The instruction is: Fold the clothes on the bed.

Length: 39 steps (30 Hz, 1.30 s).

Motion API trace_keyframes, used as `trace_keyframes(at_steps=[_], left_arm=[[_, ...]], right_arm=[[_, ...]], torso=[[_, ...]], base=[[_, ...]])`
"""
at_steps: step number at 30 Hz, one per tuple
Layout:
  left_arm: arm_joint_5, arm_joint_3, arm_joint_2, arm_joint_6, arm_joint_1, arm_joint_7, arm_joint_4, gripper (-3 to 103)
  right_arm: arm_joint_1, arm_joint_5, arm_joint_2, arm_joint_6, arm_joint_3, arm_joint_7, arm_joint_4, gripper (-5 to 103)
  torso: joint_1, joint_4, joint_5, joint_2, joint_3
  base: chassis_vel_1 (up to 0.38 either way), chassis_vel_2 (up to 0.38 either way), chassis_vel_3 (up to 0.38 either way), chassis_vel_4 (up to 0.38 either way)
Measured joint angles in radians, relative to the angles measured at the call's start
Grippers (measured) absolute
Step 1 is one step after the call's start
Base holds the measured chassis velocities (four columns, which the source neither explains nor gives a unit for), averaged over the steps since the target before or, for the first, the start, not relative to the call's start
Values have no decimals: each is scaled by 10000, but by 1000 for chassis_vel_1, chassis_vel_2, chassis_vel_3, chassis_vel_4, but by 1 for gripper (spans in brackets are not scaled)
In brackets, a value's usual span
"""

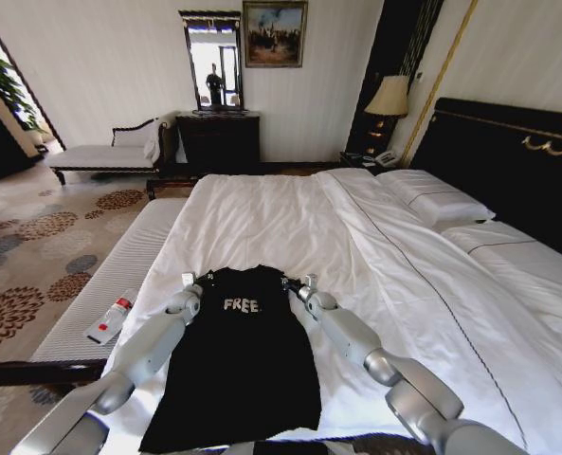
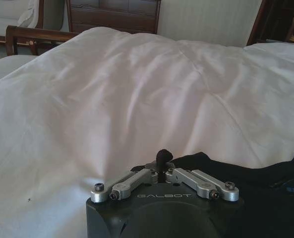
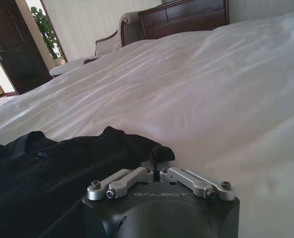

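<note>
From the head view, the bed [image 1: 290,223] stretches away under white sheets, two pillows [image 1: 435,200] against its dark headboard [image 1: 508,161]. The black T-shirt [image 1: 243,360] lies flat near the foot of the mattress, its white "FREE" lettering facing up, sleeves tucked in so the body forms a narrow panel. Both arms reach forward over the cloth. The left gripper [image 1: 188,282] sits at the shirt's upper left shoulder and the right gripper [image 1: 304,282] at the upper right shoulder, each low on the bedding and touching the cloth's edge. A grey bench [image 1: 110,284] runs along the left side of the bed with a small white-and-red bottle [image 1: 113,318] lying on it. A pale chaise [image 1: 110,152] and a dark dresser [image 1: 218,140] stand against the far wall.

In the left wrist view, the left gripper [image 2: 164,159] has its black fingertips drawn together into one narrow point, pinched on the black shirt [image 2: 256,188], which bunches just beside it on the white duvet [image 2: 137,99].

In the right wrist view, the right gripper [image 3: 157,153] looks the same: fingertips closed tight, nipping a raised fold of the shirt [image 3: 62,178], with the white bedding [image 3: 211,89] spreading beyond.
</note>
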Motion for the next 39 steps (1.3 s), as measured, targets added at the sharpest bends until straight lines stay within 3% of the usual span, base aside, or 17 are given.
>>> trace_keyframes(at_steps=[9,14,15,18,24,33,37,39], left_arm=[[-395,-305,407,-3,226,-365,-1083,2],[-1111,-534,1343,40,68,-539,-2621,2],[-1111,-534,1343,40,68,-539,-2621,2],[-2016,-908,2065,168,-198,-651,-3758,2],[-2718,-1210,3164,232,-173,-789,-5070,2],[-3005,-1191,3556,119,-670,-469,-5922,2],[-2942,-988,3508,119,-1016,-446,-5484,2],[-2881,-641,3322,119,-1512,-550,-4820,2]], right_arm=[[-364,195,-529,27,361,738,1580,1],[-811,426,-1980,-143,1115,2136,3867,1],[-811,426,-1980,-143,1115,2136,3867,1],[-1094,870,-3204,-248,1503,2910,5848,1],[-1109,1237,-4146,-456,1485,3499,7651,1],[-534,1442,-4124,-965,791,4444,9282,1],[263,1503,-3691,-886,-149,4630,8464,1],[908,1669,-3281,-806,-660,4722,7594,1]], torso=[[0,3,1,0,1],[-1,2,4,0,0],[-1,2,4,0,0],[-1,-8,2,0,-3],[-4,5,-1,0,-3],[-4,-1,2,1,-2],[-5,-2,0,1,-1],[-3,12,-4,-1,2]], base=[[0,0,0,0],[0,0,0,0],[0,0,0,0],[0,0,0,0],[0,0,0,0],[0,0,0,0],[0,0,0,0],[0,0,0,0]])
